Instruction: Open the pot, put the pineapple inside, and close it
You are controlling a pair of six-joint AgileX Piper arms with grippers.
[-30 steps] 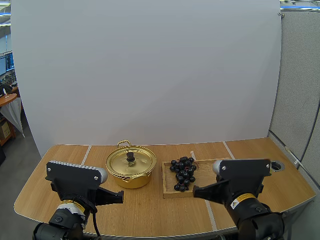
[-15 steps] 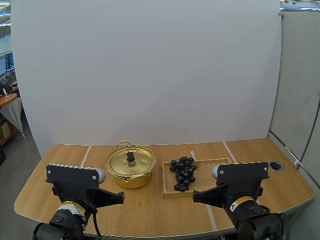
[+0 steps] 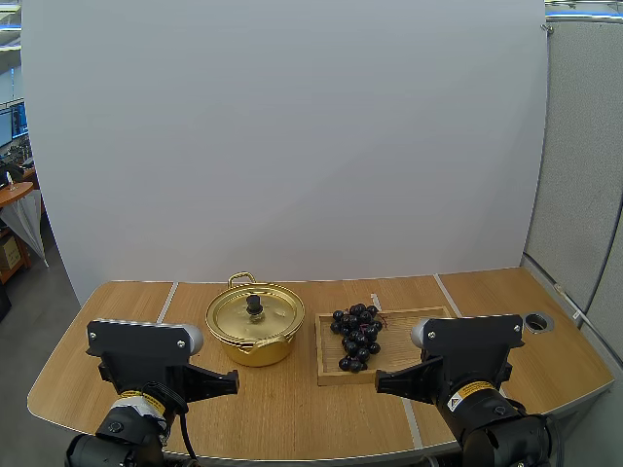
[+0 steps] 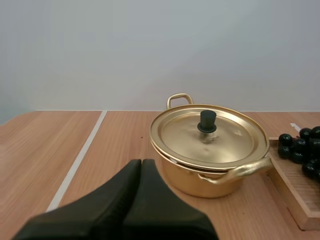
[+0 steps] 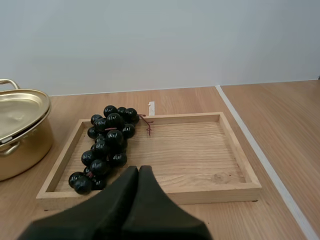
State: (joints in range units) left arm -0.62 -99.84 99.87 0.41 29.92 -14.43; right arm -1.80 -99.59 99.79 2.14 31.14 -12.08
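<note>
Left gripper (image 4: 141, 162) was closed & empty, fingers one wedge, just short of pot (image 4: 200, 182), lid (image 4: 225, 145) on. My right gripper (image 5: 139, 169) likewise closed on nothing, at near rim of wooden tray (image 5: 225, 192). Only fruit was bunch of grapes (image 5: 107, 145) on tray's pot side. Lid looked light, slick: I'd take its black knob (image 4: 207, 121). Grapes soft, floppy (my guess): pinch gently near stem.

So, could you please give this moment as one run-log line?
lid on pot; grapes in wooden tray; left gripper shut, facing pot; right gripper shut, facing tray
</note>
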